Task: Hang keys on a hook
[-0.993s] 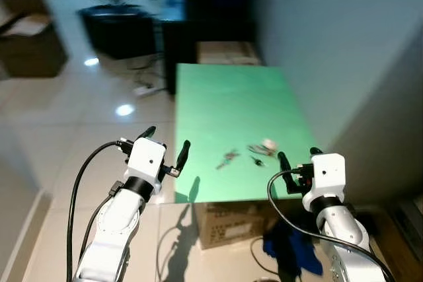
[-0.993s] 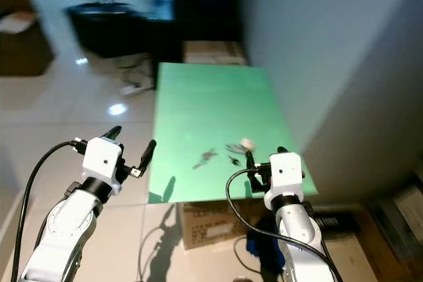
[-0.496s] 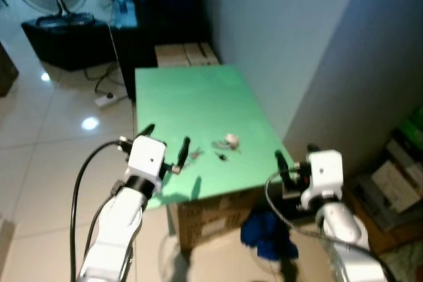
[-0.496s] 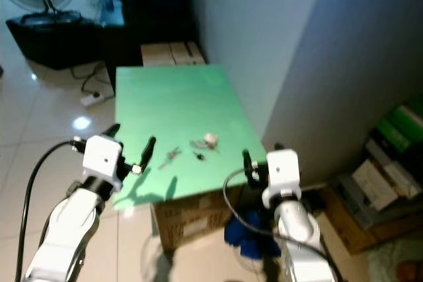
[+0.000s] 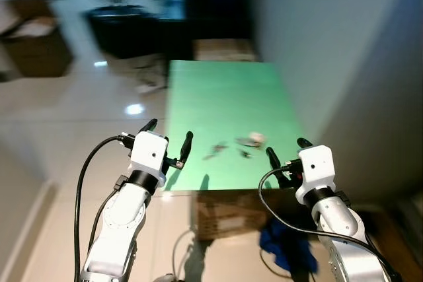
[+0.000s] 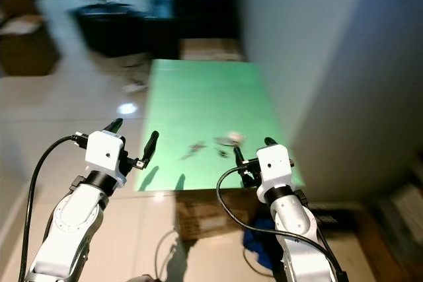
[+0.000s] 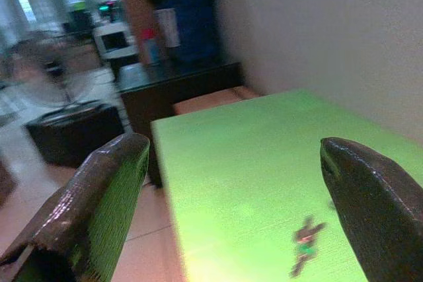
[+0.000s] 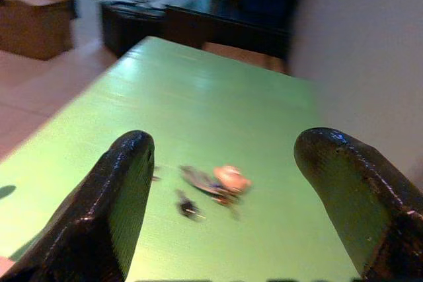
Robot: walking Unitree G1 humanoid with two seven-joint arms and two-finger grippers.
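Two grippers, left gripper (image 5: 168, 143) and right gripper (image 5: 285, 154), hover spread wide and empty at the near edge of the flat green table (image 5: 225, 90). The right wrist view shows blurred dark keys with a pale round fob (image 8: 213, 183) lying between the fingers (image 8: 112, 203); details are indistinct.

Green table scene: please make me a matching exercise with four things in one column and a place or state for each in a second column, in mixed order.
Things:
1. keys with the pale tag
2. small dark key bunch
3. left gripper
4. cardboard box

Places or states:
A. under the green table
B. on the table, nearer the wall
C. jaws open, at the table's near left corner
D. on the table, toward the left gripper

Pairs: 1-B, 2-D, 3-C, 4-A
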